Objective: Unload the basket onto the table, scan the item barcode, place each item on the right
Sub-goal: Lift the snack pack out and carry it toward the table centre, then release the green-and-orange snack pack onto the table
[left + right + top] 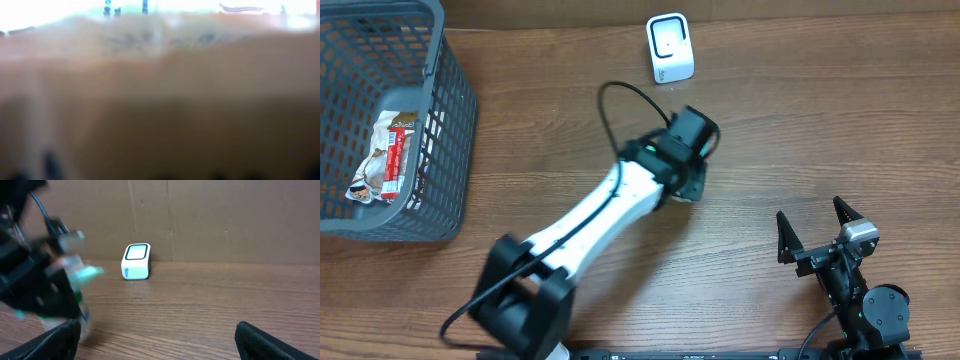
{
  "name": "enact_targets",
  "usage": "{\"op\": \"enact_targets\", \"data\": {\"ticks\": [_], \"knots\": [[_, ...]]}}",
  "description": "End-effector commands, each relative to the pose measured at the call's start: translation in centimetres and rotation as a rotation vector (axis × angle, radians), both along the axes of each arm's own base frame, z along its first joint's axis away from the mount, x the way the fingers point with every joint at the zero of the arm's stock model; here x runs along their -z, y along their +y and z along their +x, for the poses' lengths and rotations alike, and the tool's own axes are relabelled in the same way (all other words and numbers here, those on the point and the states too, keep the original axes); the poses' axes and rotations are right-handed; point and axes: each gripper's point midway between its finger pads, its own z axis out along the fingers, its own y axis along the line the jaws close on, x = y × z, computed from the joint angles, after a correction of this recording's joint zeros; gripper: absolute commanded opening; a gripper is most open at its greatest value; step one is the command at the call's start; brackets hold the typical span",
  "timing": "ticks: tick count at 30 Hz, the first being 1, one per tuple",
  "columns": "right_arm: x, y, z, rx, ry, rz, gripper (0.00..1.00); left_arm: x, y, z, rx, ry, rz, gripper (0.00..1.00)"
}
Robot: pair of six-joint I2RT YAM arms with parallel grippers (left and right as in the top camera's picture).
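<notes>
Turning the barcode face squarely toward the scanner [670, 48] window is advised, slowly, from where the left gripper [683, 172] is poised near the scanner on the robot's side. Its jaws are closed on an item, though its wrist view is a tan blur. One packet [388, 158] is seen in the basket [450, 120], well left of the scanner. The right gripper [817, 232] is spread wide, empty

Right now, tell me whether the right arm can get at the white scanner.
Probably yes. The right arm has open jaws, and its wrist view shows bare table between them and the scanner. The left arm reaches in left of that path and might crowd it.
</notes>
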Motion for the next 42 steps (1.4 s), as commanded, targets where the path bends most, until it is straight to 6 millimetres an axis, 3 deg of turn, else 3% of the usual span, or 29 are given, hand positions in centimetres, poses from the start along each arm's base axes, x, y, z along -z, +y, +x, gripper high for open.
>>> {"op": "enact_targets", "data": {"ticks": [1, 6, 9, 12, 16, 20, 27, 32, 42], "knots": [[0.2, -0.1, 0.0, 0.005, 0.0, 0.004, 1.0, 1.7, -0.6, 0.7, -0.065, -0.013, 0.017, 0.3], [0.2, -0.1, 0.0, 0.005, -0.001, 0.004, 1.0, 3.5, -1.2, 1.2, -0.114, 0.0, 0.003, 0.31], [0.2, -0.1, 0.0, 0.005, 0.0, 0.004, 1.0, 3.6, -1.4, 1.3, -0.118, -0.002, -0.005, 0.47], [0.2, -0.1, 0.0, 0.005, 0.0, 0.004, 1.0, 3.6, -1.5, 1.2, -0.115, 0.004, -0.011, 0.73], [0.2, -0.1, 0.0, 0.005, 0.0, 0.004, 1.0, 3.4, -2.0, 1.1, -0.102, 0.013, -0.031, 1.0], [0.2, -0.1, 0.0, 0.005, 0.0, 0.004, 1.0, 2.1, -2.3, 1.7, -0.1, -0.001, -0.041, 1.0], [0.2, -0.1, 0.0, 0.005, -0.001, 0.004, 1.0, -3.1, -3.2, 3.1, -0.061, -0.046, -0.056, 1.0], [0.2, -0.1, 0.0, 0.005, 0.0, 0.004, 1.0, -8.0, -2.9, 4.5, -0.05, -0.096, -0.072, 1.0], [0.2, -0.1, 0.0, 0.005, 0.0, 0.004, 1.0, -16.4, 1.7, 6.6, -0.138, -0.169, -0.118, 1.0]]}}
